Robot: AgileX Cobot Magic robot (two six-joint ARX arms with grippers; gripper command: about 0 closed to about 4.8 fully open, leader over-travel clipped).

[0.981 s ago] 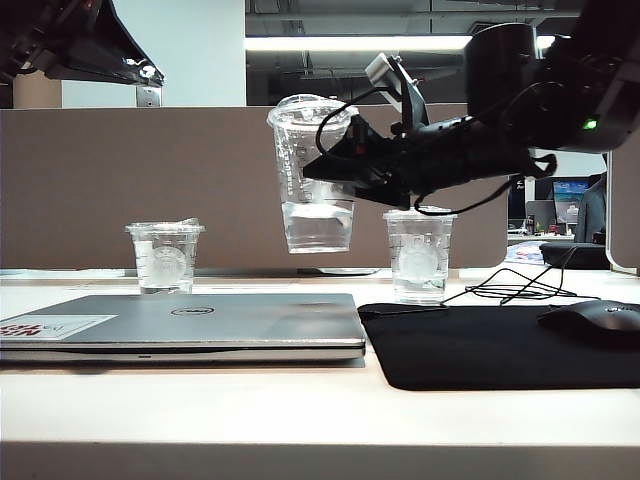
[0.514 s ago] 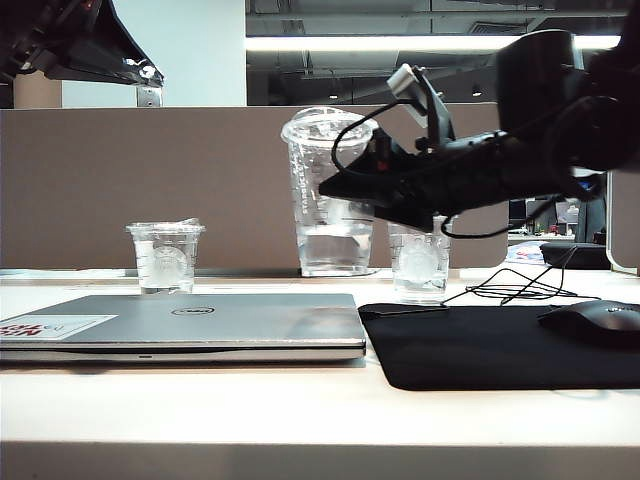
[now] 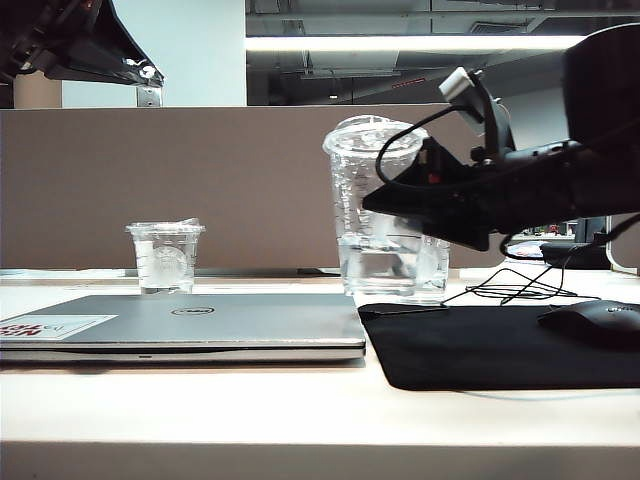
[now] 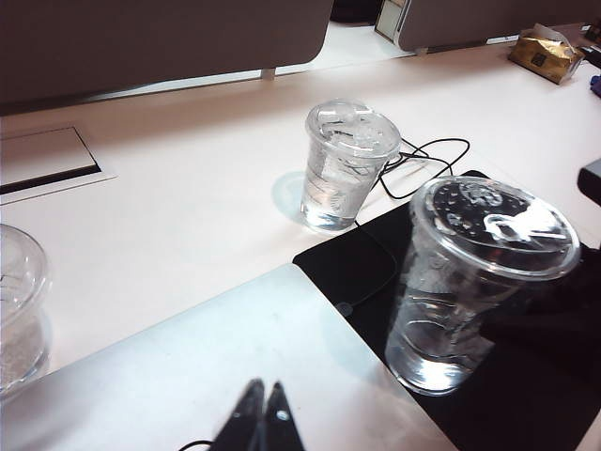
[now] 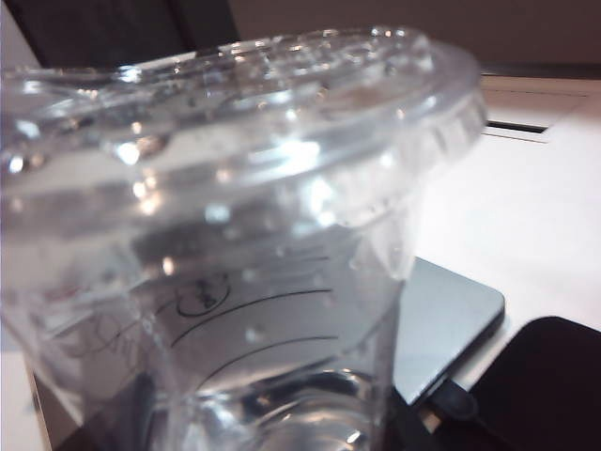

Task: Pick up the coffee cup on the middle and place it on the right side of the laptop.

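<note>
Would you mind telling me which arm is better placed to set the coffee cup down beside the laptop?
The right. Its hand already holds the coffee cup low over the mouse mat, right of the laptop. The left hand hangs shut over the laptop, empty.

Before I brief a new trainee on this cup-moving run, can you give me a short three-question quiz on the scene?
1. True or false: the right gripper holds the coffee cup.
2. The cup's base is over: A) the laptop; B) the black mouse mat; C) bare table.
3. How do the left gripper's jaws stand?

Key: 1 true; 2 B, seen in the left wrist view; 3 shut, above the laptop.
</note>
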